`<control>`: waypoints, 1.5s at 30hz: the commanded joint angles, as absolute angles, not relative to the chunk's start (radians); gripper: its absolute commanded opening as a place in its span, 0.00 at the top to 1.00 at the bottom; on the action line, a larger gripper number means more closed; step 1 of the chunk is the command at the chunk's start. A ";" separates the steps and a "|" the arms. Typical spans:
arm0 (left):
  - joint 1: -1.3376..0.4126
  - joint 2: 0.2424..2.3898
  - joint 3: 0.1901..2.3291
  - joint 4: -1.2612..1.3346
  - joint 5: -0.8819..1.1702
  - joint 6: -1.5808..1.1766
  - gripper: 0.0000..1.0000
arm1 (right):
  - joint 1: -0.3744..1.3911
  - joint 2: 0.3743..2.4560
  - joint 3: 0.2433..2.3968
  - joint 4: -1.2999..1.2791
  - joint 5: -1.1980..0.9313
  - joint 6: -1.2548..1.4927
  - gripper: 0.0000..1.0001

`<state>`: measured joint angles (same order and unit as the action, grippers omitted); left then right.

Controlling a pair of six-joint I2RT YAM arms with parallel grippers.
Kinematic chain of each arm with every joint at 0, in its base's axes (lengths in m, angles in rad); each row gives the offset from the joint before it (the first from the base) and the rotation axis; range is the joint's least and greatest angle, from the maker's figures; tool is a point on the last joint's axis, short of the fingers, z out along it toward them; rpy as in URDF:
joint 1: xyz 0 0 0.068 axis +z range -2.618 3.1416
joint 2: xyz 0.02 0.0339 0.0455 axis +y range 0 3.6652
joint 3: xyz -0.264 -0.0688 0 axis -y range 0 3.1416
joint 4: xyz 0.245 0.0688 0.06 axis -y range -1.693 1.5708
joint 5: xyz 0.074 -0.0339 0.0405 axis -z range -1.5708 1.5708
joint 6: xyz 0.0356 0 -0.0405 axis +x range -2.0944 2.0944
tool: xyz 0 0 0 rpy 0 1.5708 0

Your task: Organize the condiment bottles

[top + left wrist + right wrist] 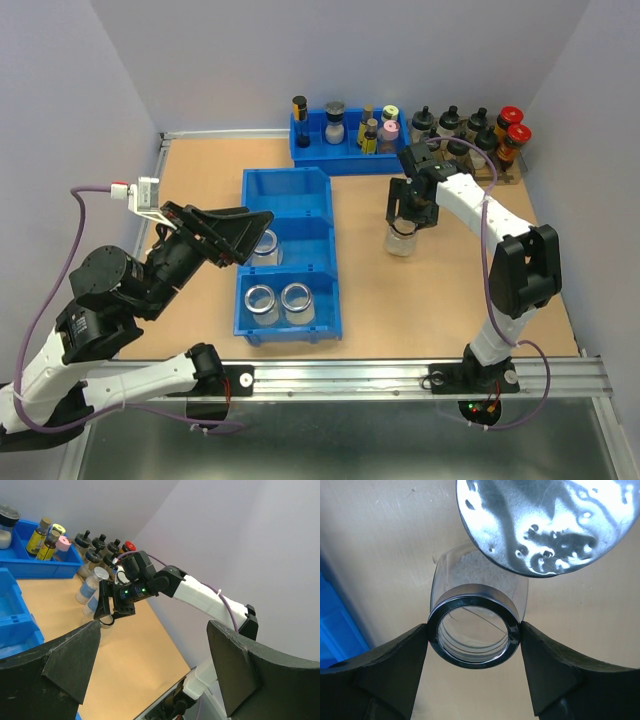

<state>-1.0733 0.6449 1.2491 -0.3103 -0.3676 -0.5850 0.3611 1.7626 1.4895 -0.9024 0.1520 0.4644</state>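
Observation:
A clear glass jar (475, 630) with a silvery rim stands on the table right of the blue bin (288, 200). My right gripper (474, 632) is shut on it, one finger against each side of the rim; the top view shows this jar (400, 243) under the right gripper (408, 215). Just behind it stands another jar with a shiny lid (545, 525). Two open jars (262, 303) (297, 300) sit in the bin's near compartment. One more jar (267, 247) sits in the middle compartment, partly hidden by my left gripper (252, 238). The left gripper (155, 665) is open and holds nothing.
A second blue tray (345, 155) at the back holds small coloured spice bottles. A row of black- and red-capped bottles (470, 128) stands at the back right, close behind my right arm. Walls close in the table on three sides.

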 commanded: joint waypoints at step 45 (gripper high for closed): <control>-1.072 0.646 1.243 -0.279 -0.373 -0.589 0.02 | 0.701 1.650 1.813 -0.957 -0.063 0.567 1.00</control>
